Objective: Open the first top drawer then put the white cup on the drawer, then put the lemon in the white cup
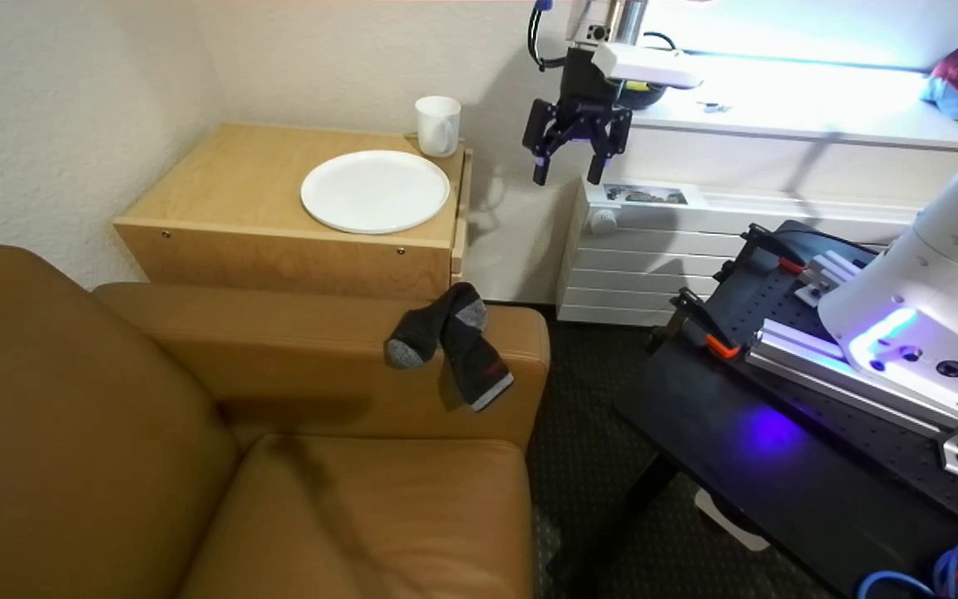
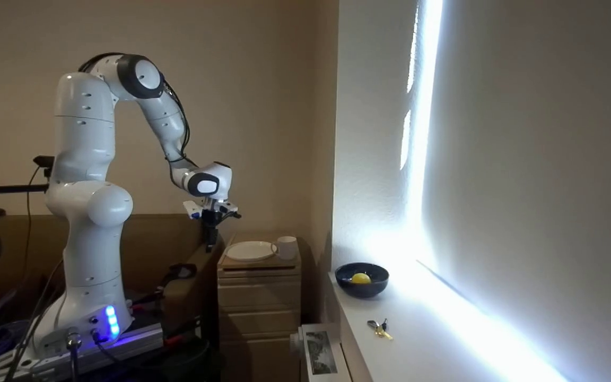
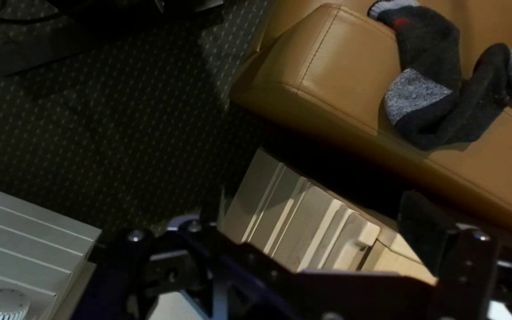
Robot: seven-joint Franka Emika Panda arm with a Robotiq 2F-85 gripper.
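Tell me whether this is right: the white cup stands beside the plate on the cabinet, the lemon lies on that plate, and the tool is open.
No: the lemon lies in the dark blue bowl on the windowsill, not on the white plate, as an exterior view shows. The rest holds: the white cup stands beside that plate on the cabinet, and the tool is open.

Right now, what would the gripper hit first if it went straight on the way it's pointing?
Probably the dark carpet: the gripper points roughly down, in front of the wooden cabinet. Depth is unclear, though, so it might clip the cabinet or the sofa arm first.
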